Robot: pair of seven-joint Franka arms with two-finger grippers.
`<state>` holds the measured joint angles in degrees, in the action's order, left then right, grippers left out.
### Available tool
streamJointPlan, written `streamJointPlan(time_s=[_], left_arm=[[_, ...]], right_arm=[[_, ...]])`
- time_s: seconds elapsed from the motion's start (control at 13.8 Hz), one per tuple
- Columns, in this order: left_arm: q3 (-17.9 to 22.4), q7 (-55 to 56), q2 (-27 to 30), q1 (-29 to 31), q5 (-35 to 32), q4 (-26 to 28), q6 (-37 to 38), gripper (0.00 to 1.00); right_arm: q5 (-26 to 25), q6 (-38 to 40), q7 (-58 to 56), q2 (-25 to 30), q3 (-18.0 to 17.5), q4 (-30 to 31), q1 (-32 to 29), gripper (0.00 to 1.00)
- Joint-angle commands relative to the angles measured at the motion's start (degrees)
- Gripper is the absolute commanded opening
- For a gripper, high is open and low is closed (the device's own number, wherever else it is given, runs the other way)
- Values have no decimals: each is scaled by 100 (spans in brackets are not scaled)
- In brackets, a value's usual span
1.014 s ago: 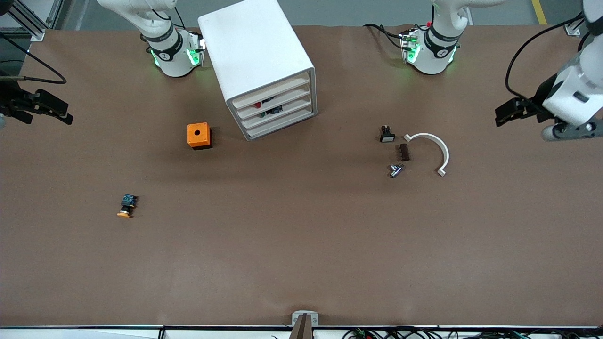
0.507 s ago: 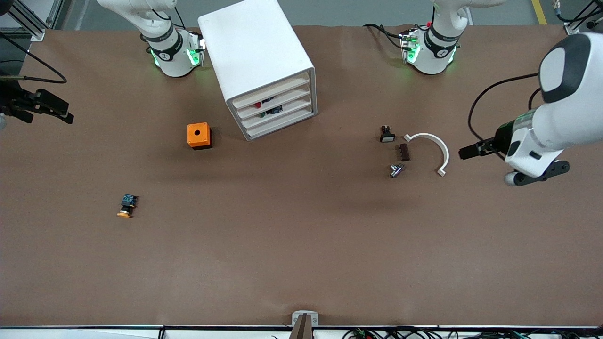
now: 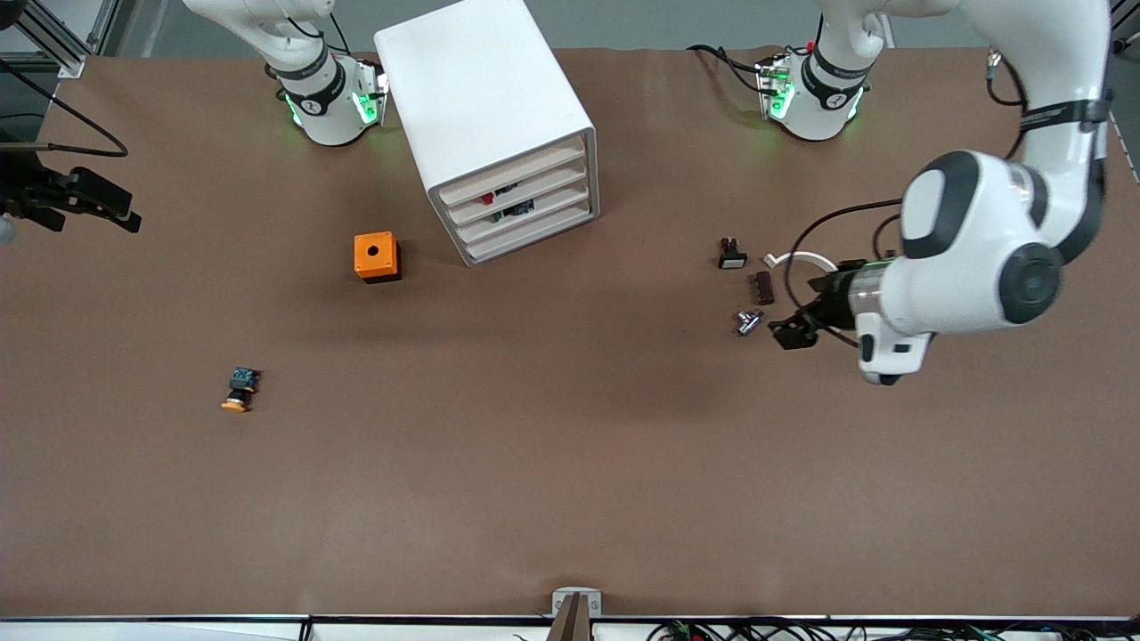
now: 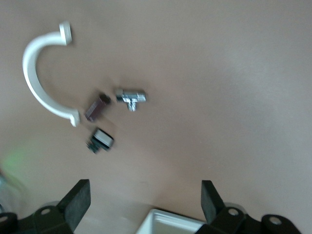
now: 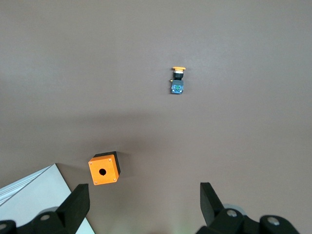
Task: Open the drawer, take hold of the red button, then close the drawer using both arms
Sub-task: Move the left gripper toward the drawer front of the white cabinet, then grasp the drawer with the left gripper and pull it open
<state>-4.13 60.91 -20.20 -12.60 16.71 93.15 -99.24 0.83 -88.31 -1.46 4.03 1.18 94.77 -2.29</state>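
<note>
White drawer cabinet (image 3: 485, 116) at the counter's (image 3: 570, 463) edge along the robot bases, between the two bases, all four drawers shut. Red-capped button (image 3: 487, 198) just visible inside, seen through the front of the second drawer from the top; dark parts alongside it and in the drawer below.

Left hand (image 3: 795, 328) up in the air over the cluster of small parts toward the left arm's end of the counter, fingers (image 4: 78, 201) spread wide apart, nothing between them. In that cluster: white curved clip (image 3: 806, 259) partly hidden under the arm in the front view, brown block (image 3: 763, 288), silver metal fitting (image 3: 748, 321), and black-and-white switch part (image 3: 731, 255). All four clear in the left wrist view, with a white corner of the cabinet between the fingertips.

Right hand (image 3: 85, 203) waiting over the counter's edge at the right arm's end, fingers (image 5: 78, 202) wide apart, empty.

Orange box (image 3: 376, 256) with a round hole just beside the cabinet, toward the right arm's end. Yellow-capped button (image 3: 239, 390) lying on its side well apart from the box, nearer the front camera.
</note>
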Motion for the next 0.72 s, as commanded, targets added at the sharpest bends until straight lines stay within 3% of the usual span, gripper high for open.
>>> streamJointPlan(time_s=[0.0,0.22,0.36,0.65], left_arm=[[35,1418,-509,-479,78,-348,-69,100],[35,3465,-1125,-980,227,-692,-69,100],[17,4128,-1424,-1305,463,-710,-69,100],[17,4725,-1846,-1465,2210,-684,-70,100]], right_arm=[[49,68,32,54,-30,-11,1,100],[58,77,32,54,-38,-11,10,100],[58,68,32,54,-30,-11,71,100],[58,68,32,54,-30,-11,80,100]])
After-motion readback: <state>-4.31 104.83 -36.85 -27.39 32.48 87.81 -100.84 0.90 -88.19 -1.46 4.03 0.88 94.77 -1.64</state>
